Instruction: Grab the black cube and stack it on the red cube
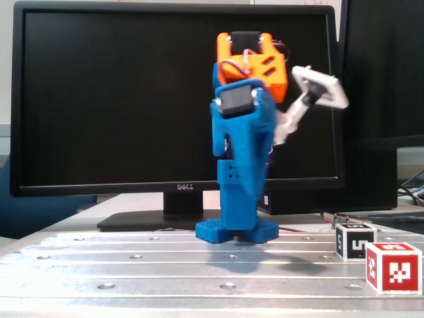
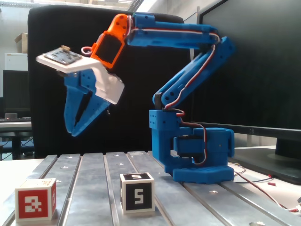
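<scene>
Two cubes sit untouched; my gripper (image 2: 73, 133) hangs high, near-closed, empty. Next I'd open it and descend onto the black cube (image 2: 137, 193), beside the red cube (image 2: 35, 199).

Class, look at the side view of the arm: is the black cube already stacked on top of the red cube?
No. The black cube sits on the metal table beside the red cube, apart from it.
</scene>
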